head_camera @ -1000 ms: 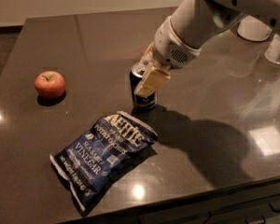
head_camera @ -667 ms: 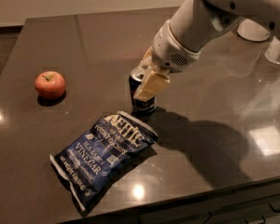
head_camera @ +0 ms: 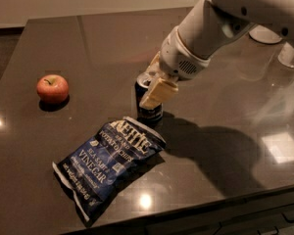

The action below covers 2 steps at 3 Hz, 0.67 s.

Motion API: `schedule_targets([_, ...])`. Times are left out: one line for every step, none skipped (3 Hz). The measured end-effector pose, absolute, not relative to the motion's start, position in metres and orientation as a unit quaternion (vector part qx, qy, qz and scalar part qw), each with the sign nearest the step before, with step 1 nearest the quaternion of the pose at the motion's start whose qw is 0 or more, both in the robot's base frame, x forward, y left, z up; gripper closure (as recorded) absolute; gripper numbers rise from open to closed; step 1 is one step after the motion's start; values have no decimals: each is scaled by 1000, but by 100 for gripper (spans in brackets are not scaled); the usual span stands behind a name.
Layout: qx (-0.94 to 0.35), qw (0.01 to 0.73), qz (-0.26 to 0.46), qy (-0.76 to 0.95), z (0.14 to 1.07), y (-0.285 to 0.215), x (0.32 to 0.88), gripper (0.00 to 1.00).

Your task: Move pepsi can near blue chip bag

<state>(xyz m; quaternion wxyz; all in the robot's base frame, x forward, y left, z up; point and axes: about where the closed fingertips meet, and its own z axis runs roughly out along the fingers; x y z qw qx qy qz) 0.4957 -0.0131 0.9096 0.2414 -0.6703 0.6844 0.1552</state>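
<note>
Reaches in on a thick white robot arm [head_camera: 210, 31] from beyond and to the right of the large crinkled dark-blue chip bag [head_camera: 110, 160]. Releases the small dark navy pepsi can [head_camera: 148, 112], silver-topped, from the tan-padded two-finger gripper [head_camera: 149, 88], just past the blue chip bag's upper end. Opens wide at the can's upper half: one flat tan finger [head_camera: 159, 92] across the can's right front, the other tucked behind the rim on the side away from the bag. Stands upright, the pepsi can, its lower edge right beside the bag's top corner; cannot tell whether touching there, but resting on the glossy dark brown table [head_camera: 88, 43]. Lies flat on that table, white lettering up, the bag itself, slanting from the near edge up toward the can. Sits well off to the left of the bag's upper end, a round red apple [head_camera: 52, 88], apart from both bag and can.
</note>
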Motion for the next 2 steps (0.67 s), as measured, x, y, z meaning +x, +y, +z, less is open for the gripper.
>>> schedule_targets([-671,241,154,683,910,-12,495,0])
schedule_targets([-671,241,154,683,910,-12,495,0])
